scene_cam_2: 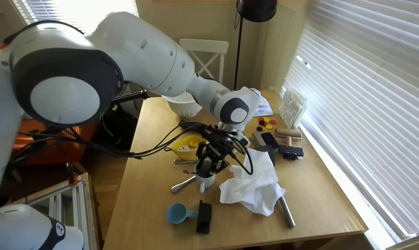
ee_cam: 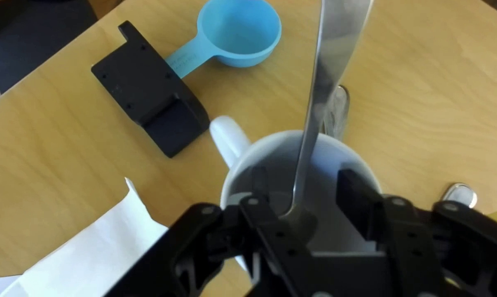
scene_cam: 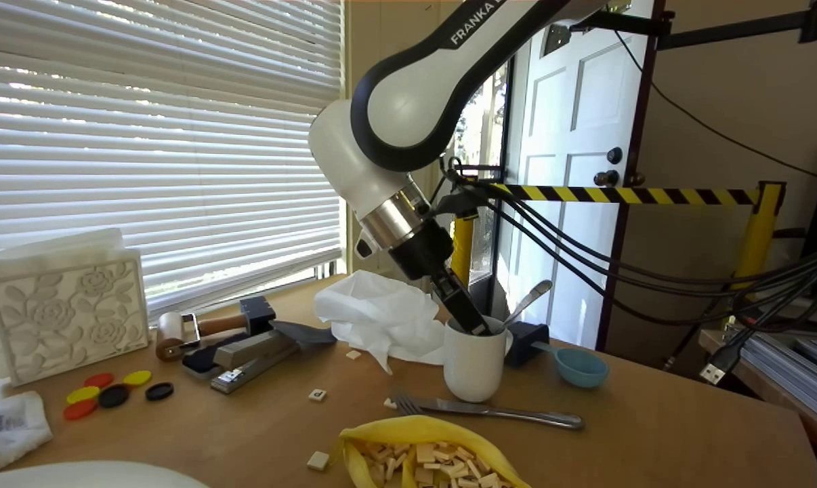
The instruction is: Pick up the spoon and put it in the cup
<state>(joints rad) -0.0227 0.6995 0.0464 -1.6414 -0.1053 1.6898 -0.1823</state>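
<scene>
The white cup (scene_cam: 473,371) stands upright on the table in both exterior views, and also shows in the wrist view (ee_cam: 230,142). The silver spoon (ee_cam: 320,90) stands tilted in the cup, its bowl end down inside and its handle sticking up past the rim. The handle also shows in an exterior view (scene_cam: 529,299). My gripper (ee_cam: 304,192) is open, with its fingertips inside the cup mouth, one on each side of the spoon, and space between them and it. The left finger hides part of the spoon's bowl.
A knife (scene_cam: 510,412) and a fork (scene_cam: 406,405) lie beside the cup. A blue scoop (ee_cam: 242,29), black block (ee_cam: 145,82), and crumpled white paper (scene_cam: 381,312) are near. A yellow pouch (scene_cam: 425,428) of tiles lies in front; a stapler (scene_cam: 256,359) is farther off.
</scene>
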